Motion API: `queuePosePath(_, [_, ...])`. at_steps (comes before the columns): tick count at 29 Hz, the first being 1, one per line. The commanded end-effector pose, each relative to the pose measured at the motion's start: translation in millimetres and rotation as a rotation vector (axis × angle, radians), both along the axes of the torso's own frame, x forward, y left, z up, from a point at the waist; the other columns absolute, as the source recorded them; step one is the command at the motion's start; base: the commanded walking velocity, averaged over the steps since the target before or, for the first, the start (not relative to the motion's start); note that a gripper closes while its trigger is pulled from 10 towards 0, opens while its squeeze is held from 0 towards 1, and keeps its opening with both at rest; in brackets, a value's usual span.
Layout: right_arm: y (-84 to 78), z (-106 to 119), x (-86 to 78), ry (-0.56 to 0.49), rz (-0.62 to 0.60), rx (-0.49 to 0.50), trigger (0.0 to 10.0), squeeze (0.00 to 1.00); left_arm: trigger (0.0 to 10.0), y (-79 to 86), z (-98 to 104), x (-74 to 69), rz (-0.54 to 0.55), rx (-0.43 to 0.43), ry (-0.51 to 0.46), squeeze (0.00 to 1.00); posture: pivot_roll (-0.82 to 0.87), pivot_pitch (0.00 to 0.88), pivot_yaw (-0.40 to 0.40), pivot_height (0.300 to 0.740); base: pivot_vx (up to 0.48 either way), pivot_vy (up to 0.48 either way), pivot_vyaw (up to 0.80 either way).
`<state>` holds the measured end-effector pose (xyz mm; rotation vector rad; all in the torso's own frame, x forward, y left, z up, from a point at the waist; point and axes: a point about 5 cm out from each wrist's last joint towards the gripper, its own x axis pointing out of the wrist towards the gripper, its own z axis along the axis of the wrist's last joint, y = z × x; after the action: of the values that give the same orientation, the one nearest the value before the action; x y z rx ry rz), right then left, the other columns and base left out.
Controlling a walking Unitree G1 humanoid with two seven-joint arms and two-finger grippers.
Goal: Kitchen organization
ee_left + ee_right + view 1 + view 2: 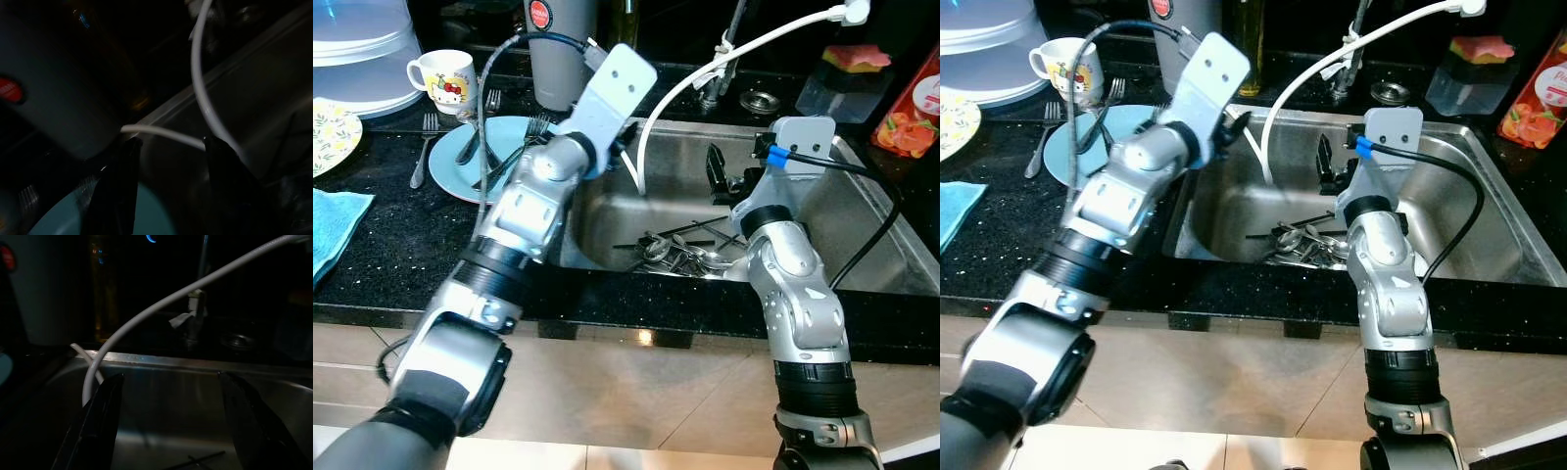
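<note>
A light blue plate point(460, 168) holding forks point(514, 155) lies on the black counter left of the steel sink point(871, 255). Several pieces of cutlery point(680, 253) are piled on the sink floor. My left gripper point(168, 147) hovers at the sink's left rim beside the plate, open, with a thin white stick point(161, 133) just beyond its fingertips. My right gripper point(720, 174) hangs over the middle of the sink above the cutlery, open and holding nothing. A white hose point(705, 69) curves from the tap down into the sink between the two grippers.
A loose fork point(423, 152) and a cartoon mug point(445, 78) sit left of the plate. A grey canister point(558, 59) stands behind it. A blue cloth point(333, 230) and a lemon-print plate point(328, 132) lie far left. A sponge tub point(847, 73) and a red packet point(911, 108) stand right of the tap.
</note>
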<state>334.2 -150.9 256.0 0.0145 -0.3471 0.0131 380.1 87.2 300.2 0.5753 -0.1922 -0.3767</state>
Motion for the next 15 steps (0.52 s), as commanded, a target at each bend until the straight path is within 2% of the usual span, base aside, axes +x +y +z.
queuePosePath(1, [-4.8, 0, -0.4, -0.005, -0.018, 0.005, 10.0, 0.0, 10.0, 18.4, -4, -1.2, 0.091, 0.021, 0.011, 0.0, 0.23, 0.081, -0.026, 0.74, 0.0, 0.0, 0.0])
queuePosePath(7, [-3.9, -1, -0.4, -0.003, -0.012, 0.004, 10.0, 0.0, 10.0, 35.3, 0, -4.7, 0.167, -0.029, -0.026, 0.0, 0.23, 0.073, -0.035, 0.74, 0.0, 0.0, 0.0])
queuePosePath(8, [-3.3, -1, -0.5, -0.004, -0.01, 0.002, 10.0, 0.0, 10.0, 40.9, 2, -5.3, 0.195, -0.075, -0.027, 0.0, 0.22, 0.069, -0.035, 0.74, 0.0, 0.0, 0.0])
queuePosePath(9, [-3.3, -1, -0.5, -0.004, -0.01, 0.002, 10.0, 0.0, 10.0, 40.9, 2, -5.3, 0.195, -0.075, -0.027, 0.0, 0.22, 0.069, -0.035, 0.74, 0.0, 0.0, 0.0])
queuePosePath(10, [-3.9, 0, -0.7, -0.007, -0.01, 0.002, 10.0, 0.0, 10.0, 55.6, 4, -4.2, 0.282, -0.179, 0.01, 0.0, 0.22, 0.067, -0.039, 0.74, 0.0, 0.0, 0.0])
queuePosePath(12, [-4.3, 0, -0.8, -0.007, -0.011, 0.002, 10.0, 0.0, 10.0, 59.4, 3, -4.1, 0.304, -0.204, 0.026, 0.0, 0.22, 0.067, -0.039, 0.74, 0.0, 0.0, 0.0])
queuePosePath(15, [-3.8, -1, -0.9, -0.003, -0.007, 0.0, 10.0, 0.0, 10.0, 77.0, -2, -3.5, 0.411, -0.239, 0.09, 0.0, 0.22, 0.065, -0.043, 0.74, 0.0, 0.0, 0.0])
